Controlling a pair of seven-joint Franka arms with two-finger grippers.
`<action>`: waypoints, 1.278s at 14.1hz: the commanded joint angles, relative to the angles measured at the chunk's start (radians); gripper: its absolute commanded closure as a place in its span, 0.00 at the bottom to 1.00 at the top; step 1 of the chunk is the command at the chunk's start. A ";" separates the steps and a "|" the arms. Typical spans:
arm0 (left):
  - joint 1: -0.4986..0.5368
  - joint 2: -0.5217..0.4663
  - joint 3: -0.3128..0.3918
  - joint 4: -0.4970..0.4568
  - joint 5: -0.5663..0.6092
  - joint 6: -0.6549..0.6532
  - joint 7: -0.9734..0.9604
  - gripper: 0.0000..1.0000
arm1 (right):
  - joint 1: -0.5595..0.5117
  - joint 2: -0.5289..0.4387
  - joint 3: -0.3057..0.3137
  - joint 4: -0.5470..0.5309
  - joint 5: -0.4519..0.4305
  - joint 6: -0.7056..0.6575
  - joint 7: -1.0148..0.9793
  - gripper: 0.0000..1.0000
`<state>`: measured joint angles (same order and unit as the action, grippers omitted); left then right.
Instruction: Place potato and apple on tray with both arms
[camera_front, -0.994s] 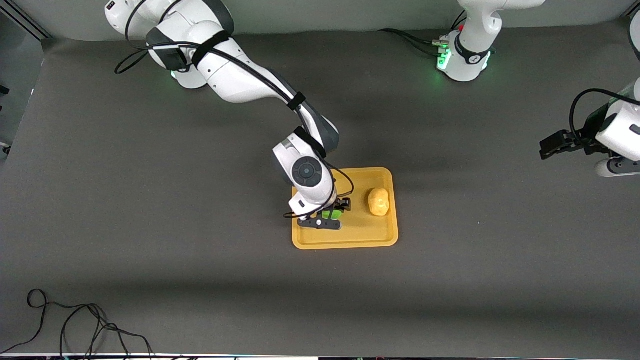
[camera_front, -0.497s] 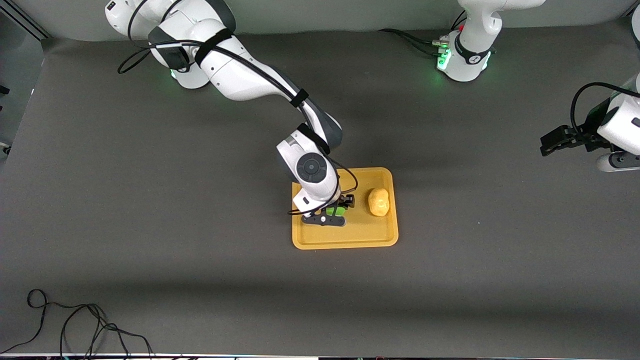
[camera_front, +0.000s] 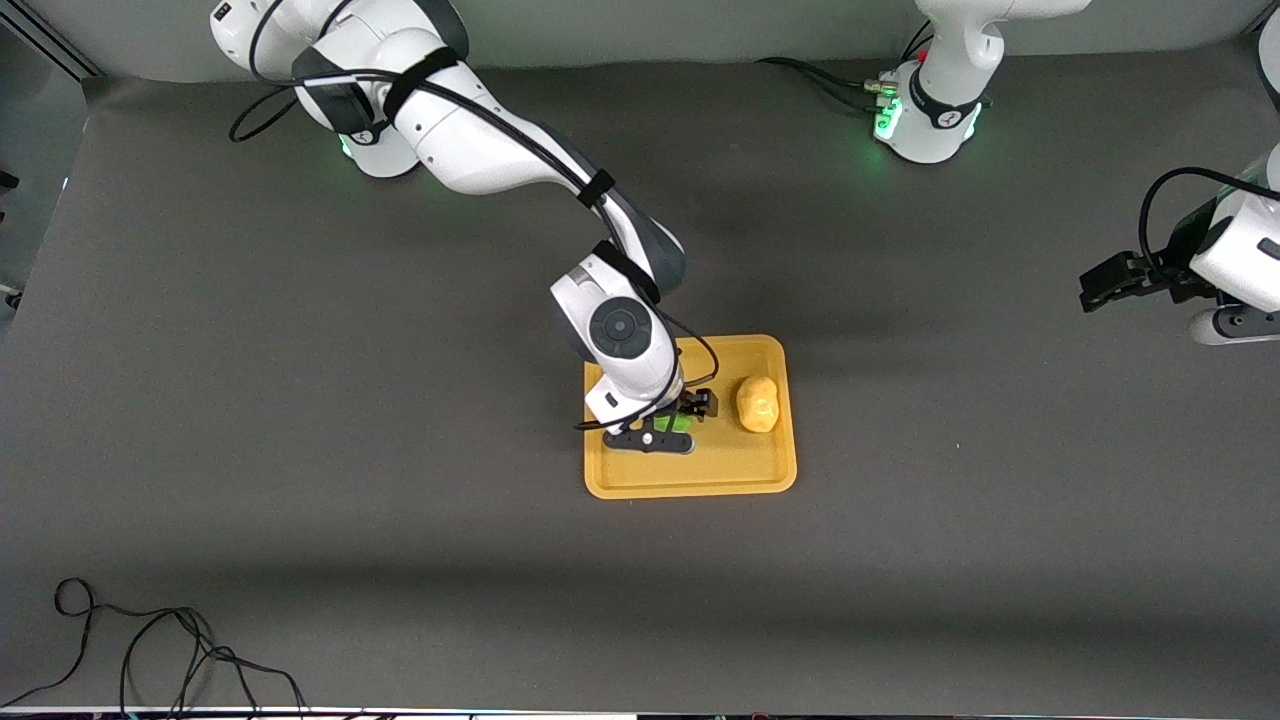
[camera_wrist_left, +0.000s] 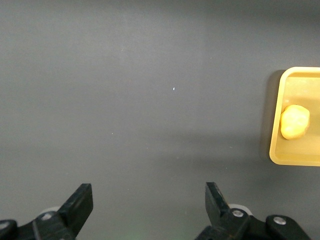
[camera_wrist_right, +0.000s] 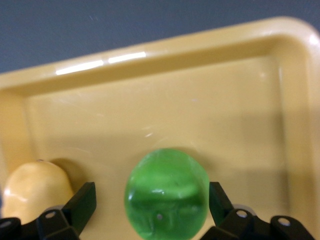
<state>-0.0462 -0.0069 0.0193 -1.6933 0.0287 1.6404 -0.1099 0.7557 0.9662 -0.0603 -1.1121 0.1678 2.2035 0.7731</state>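
Note:
The orange-yellow tray (camera_front: 690, 488) lies mid-table. The yellow-tan potato (camera_front: 757, 403) rests in it toward the left arm's end. The green apple (camera_front: 672, 422) sits on the tray floor beside the potato. My right gripper (camera_front: 675, 424) is low over the tray, open, its fingers on either side of the apple with gaps showing. The right wrist view shows the apple (camera_wrist_right: 166, 192), the potato (camera_wrist_right: 35, 190) and the tray rim (camera_wrist_right: 150, 65). My left gripper (camera_front: 1095, 290) waits open and empty over bare table at its end; its wrist view (camera_wrist_left: 150, 200) shows the potato (camera_wrist_left: 295, 122) on the tray (camera_wrist_left: 278, 150).
A black cable (camera_front: 150, 650) lies coiled on the table at the near corner toward the right arm's end. The two arm bases (camera_front: 925, 120) stand along the table's edge farthest from the front camera.
My right hand has shifted a little over the tray toward the potato, with the apple between its fingers. My left hand has stayed put. The potato and tray have not moved.

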 joint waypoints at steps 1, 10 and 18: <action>-0.004 -0.022 0.001 -0.014 0.014 -0.013 0.009 0.00 | -0.033 -0.137 -0.004 -0.028 -0.021 -0.134 -0.012 0.00; -0.003 -0.035 0.001 -0.014 0.014 -0.010 0.009 0.00 | -0.291 -0.720 -0.050 -0.495 -0.022 -0.332 -0.414 0.00; 0.008 -0.035 0.011 -0.014 0.014 0.001 0.022 0.00 | -0.562 -0.909 -0.040 -0.427 -0.113 -0.623 -0.460 0.00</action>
<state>-0.0410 -0.0164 0.0275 -1.6928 0.0313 1.6414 -0.1059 0.2838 0.1210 -0.1595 -1.5379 0.0711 1.6108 0.3362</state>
